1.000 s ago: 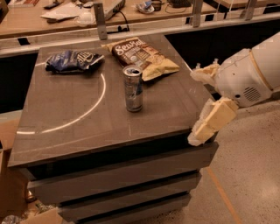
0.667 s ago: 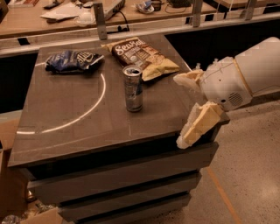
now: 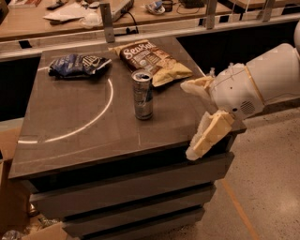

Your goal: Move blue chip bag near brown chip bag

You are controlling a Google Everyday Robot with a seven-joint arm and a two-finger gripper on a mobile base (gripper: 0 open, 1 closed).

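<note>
2 chip bags, 1 can (image 3: 142, 95), 1 table (image 3: 84, 126), 1 gripper (image 3: 197, 115).
Bags: 1 blue chip bag (image 3: 77, 64), 1 brown chip bag (image 3: 152, 58). Gripper has 2 fingers, spread apart, at the table's right edge.

This is looking like a lab or office workspace: a wooden bench (image 3: 42, 28) is carrying papers (image 3: 70, 10) and cables (image 3: 134, 21), and a cardboard box (image 3: 9, 187) is sitting beside a grey drawer cabinet (image 3: 131, 197). The gripper (image 3: 186, 119) is hovering at the tabletop's (image 3: 70, 117) right edge.

white bulbous arm (image 3: 269, 75), cream pincer (image 3: 189, 118) at table (image 3: 84, 117) edge.
</note>
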